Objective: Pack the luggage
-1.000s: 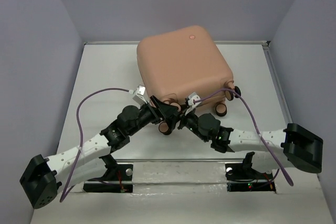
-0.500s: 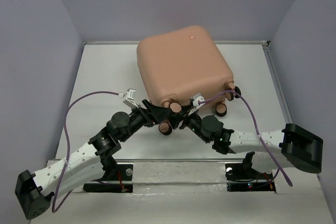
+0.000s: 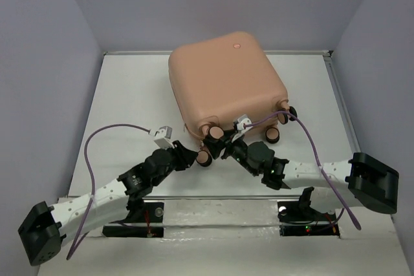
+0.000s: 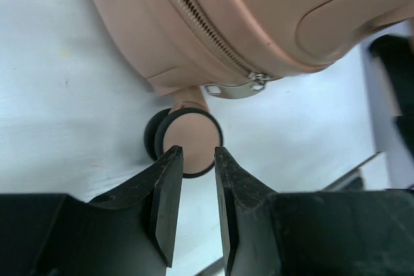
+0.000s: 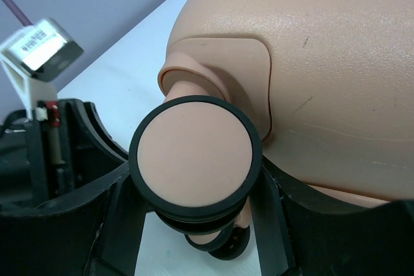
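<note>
The luggage (image 3: 226, 82) is a peach-pink hard-shell suitcase lying closed on the white table (image 3: 129, 95), with its caster wheels toward me. My right gripper (image 3: 223, 147) is at its near edge. In the right wrist view its fingers (image 5: 272, 224) press both sides of a pink-and-black caster wheel (image 5: 194, 153) under the shell (image 5: 323, 50). My left gripper (image 3: 192, 156) is just left of another wheel (image 3: 204, 157). In the left wrist view the gripper (image 4: 198, 152) has a narrow gap and holds nothing. That wheel (image 4: 191, 137) and the metal zipper pull (image 4: 233, 88) lie beyond its tips.
Grey-violet walls enclose the table on the left, back and right. Purple cables (image 3: 103, 134) arc over both arms. Two more wheels (image 3: 273, 136) stick out at the suitcase's near right corner. The left arm's wrist camera (image 5: 39, 46) shows close beside the right gripper.
My left gripper has drawn back from the suitcase's near edge toward the near left and now sits lower beside one of the suitcase's wheels. The right gripper and suitcase have stayed put.
</note>
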Robot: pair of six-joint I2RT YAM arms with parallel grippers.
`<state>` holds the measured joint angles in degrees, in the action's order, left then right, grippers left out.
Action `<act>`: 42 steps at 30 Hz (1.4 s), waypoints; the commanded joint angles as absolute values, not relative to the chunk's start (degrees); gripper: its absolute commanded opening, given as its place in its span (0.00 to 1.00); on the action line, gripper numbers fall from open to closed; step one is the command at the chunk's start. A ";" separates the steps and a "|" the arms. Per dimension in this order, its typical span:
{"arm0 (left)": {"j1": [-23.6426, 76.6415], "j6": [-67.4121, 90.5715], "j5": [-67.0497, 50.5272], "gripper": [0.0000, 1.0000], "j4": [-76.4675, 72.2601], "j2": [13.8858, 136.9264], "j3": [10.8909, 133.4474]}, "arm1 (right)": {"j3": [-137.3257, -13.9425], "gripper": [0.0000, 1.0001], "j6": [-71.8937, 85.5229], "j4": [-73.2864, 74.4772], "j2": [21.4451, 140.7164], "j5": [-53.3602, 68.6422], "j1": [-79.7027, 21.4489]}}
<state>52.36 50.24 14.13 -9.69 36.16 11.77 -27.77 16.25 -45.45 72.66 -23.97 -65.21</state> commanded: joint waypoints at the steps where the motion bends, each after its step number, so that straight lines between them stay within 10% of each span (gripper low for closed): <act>1: 54.58 43.78 19.86 0.39 -20.55 42.96 14.58 | -31.99 0.07 15.91 -51.33 70.14 -28.21 -63.63; 18: 59.24 35.42 31.28 0.51 -26.46 58.27 23.28 | -32.08 0.07 16.96 -51.24 70.75 -26.72 -63.63; 26: 59.15 33.75 34.01 0.42 -27.59 61.70 26.10 | -31.73 0.07 17.40 -51.15 70.93 -26.01 -63.63; 31: 59.24 33.13 36.29 0.06 -25.76 61.44 26.37 | -31.29 0.07 17.32 -51.15 70.49 -26.28 -63.63; 42: 58.36 42.18 46.05 0.06 -5.99 51.42 24.09 | -25.67 0.07 16.88 -44.31 60.22 -30.23 -63.63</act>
